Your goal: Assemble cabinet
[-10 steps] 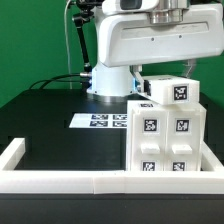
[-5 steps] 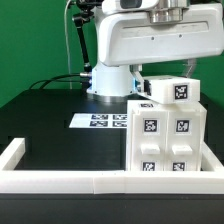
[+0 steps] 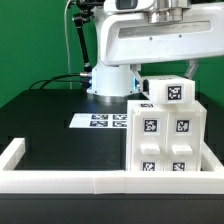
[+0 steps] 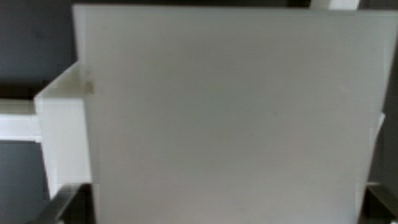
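Gripper [image 3: 165, 11]: at the top of the cabinet, fingers hidden; spread or pinched, cannot tell.
Cabinet [image 3: 165, 132]: upright on the table [image 3: 50, 110], exterior view's right, touching the border frame [image 3: 60, 181].

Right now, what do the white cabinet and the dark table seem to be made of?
The cabinet looks like matte white plastic: smooth, even faces with no grain. The table looks matte black, with little glare; its material is unclear.
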Controlling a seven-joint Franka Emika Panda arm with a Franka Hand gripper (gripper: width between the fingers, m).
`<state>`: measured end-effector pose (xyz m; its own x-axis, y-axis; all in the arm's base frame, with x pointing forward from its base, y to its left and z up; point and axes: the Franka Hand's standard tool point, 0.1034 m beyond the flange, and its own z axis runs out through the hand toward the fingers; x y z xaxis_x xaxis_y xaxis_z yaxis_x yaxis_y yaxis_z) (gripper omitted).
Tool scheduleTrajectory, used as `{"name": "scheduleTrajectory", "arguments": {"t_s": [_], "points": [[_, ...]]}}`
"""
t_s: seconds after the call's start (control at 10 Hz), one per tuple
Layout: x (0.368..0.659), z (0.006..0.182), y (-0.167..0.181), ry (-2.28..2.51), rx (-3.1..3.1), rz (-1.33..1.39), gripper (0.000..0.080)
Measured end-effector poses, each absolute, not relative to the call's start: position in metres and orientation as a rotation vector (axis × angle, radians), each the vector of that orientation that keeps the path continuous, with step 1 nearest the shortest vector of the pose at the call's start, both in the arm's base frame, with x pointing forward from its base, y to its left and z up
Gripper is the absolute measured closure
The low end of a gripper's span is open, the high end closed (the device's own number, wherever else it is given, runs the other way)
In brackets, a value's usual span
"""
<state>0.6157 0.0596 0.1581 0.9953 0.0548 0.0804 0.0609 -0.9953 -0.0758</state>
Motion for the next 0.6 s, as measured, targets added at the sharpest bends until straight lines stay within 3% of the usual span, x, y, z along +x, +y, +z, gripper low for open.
{"name": "scheduleTrajectory", "arguments": {"t_s": [0.6], "points": [[0.61, 0.157, 0.072, 0.909, -2.892, -0.077, 0.0239]]}}
